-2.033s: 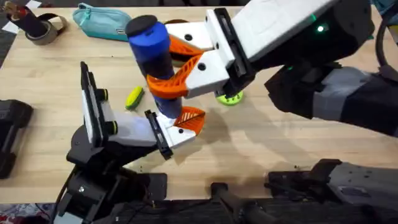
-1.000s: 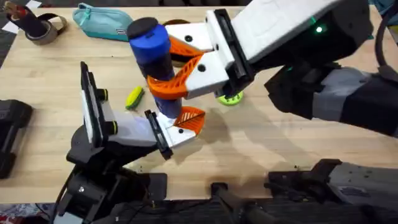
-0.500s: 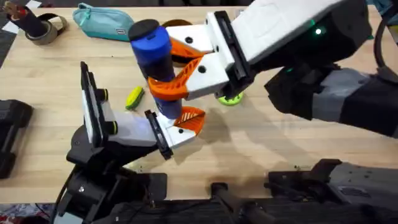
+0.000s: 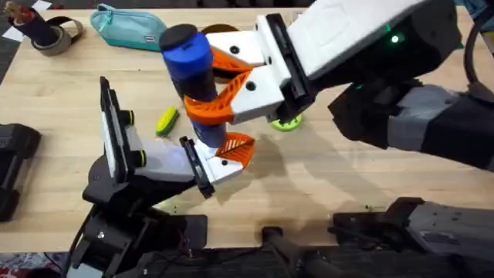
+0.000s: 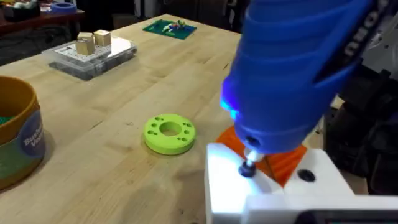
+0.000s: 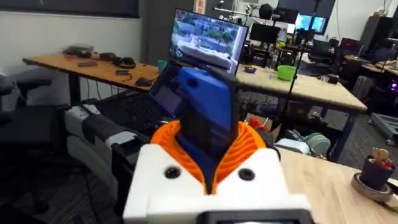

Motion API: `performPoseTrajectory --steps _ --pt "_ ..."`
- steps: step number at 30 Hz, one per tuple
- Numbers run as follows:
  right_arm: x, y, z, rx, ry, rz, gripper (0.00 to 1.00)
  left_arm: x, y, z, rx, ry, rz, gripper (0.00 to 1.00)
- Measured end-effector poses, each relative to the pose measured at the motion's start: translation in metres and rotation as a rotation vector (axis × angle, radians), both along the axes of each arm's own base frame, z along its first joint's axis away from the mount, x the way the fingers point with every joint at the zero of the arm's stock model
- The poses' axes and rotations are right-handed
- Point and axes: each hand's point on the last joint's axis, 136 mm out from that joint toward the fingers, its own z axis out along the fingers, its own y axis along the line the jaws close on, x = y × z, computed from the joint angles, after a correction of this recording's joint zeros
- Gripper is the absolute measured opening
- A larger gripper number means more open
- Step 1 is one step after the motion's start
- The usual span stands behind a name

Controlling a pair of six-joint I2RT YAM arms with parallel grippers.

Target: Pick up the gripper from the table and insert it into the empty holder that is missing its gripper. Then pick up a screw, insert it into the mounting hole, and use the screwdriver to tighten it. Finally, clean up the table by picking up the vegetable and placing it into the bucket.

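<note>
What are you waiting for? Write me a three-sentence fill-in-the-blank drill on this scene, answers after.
1. The right end effector is shut on the blue ____.
2. The vegetable lies on the ____, not in the bucket.
3. The disc with holes is coloured ____.
Missing words: screwdriver; table; green.
</note>
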Motion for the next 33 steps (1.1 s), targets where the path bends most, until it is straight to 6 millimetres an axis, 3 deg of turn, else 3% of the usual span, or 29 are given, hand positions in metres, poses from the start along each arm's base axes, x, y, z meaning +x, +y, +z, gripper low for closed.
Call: performPoseTrajectory --steps 23,33 --pt "0.003 -0.002 0.001 -0.011 0.030 0.001 0.033 0.000 0.000 0.000 0.000 0.000 -0.001 0.011" --pt "0.009 -0.007 0.012 -0.045 0.037 0.033 0.033 0.000 0.000 0.000 0.000 -0.001 0.000 0.011"
